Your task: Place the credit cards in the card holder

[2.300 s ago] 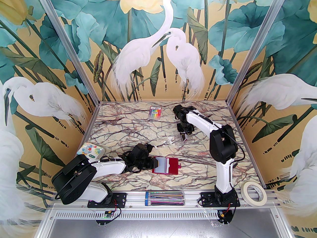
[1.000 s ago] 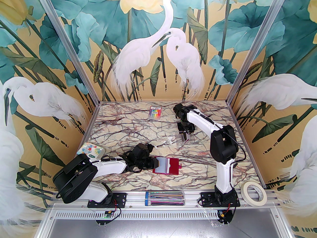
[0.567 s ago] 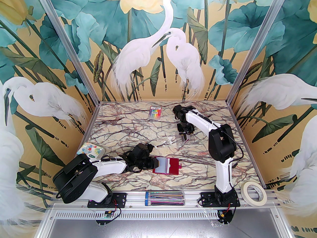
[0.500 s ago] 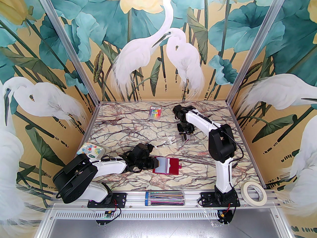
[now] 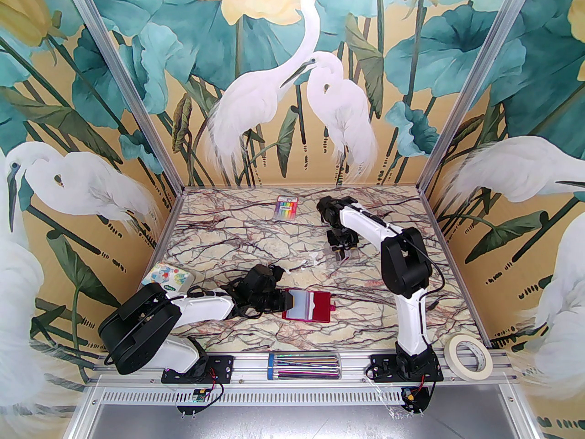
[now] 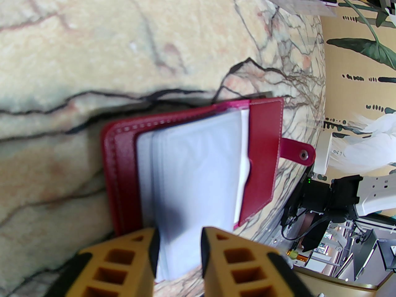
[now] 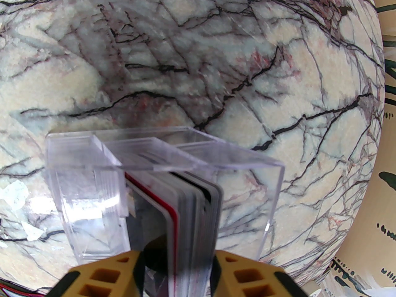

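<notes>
Left hand (image 6: 178,237), low over the marble surface (image 5: 256,245), is open over the clear inner sleeves of the card holder (image 6: 191,165). The holder lies open and flat directly ahead of the fingers, its snap tab on the right-arm side. Right hand (image 7: 178,255) straddles the credit cards (image 7: 191,209), which stand on edge inside a clear box (image 7: 92,190) farther back. Whether its fingers press the stack cannot be told.

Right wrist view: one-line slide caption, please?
Right gripper straddles a stack of thin grey credit cards standing in a clear plastic box.
</notes>
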### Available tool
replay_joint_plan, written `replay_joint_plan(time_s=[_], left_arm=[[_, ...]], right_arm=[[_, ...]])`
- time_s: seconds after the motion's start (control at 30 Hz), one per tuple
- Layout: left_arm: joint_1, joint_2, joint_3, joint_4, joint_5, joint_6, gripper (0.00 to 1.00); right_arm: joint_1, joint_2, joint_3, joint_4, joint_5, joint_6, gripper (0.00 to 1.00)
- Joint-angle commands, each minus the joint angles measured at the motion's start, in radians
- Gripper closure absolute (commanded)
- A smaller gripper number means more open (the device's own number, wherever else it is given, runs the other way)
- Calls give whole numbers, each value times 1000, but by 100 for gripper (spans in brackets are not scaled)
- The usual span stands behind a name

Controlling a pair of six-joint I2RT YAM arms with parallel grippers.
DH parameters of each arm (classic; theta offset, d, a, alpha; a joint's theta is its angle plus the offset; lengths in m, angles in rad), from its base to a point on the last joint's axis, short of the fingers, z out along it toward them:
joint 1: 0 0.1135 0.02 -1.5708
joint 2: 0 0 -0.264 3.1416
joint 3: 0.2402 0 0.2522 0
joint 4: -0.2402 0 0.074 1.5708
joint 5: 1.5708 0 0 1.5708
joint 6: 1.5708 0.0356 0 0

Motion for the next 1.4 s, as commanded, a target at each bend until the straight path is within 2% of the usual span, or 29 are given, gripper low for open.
replay_joint_plan(time_s=[0.0, 0.17, 0.7, 1.03, 1.37], left_arm=[[-15, 37, -18, -60, -13, 8, 70], [-16, 39, -18, -59, -12, 8, 70], [-16, 43, -8, -64, -10, 14, 70], [-16, 44, 1, -72, -9, 17, 70], [-18, 47, 4, -74, -11, 16, 70]], right_arm=[[3, 26, 14, -26, 34, 20, 61], [2, 21, 25, -33, 38, 22, 67], [-26, -33, 31, -49, 19, 13, 68], [-34, -32, 27, -57, 58, 4, 56], [-43, -26, 13, -46, 41, -4, 56]])
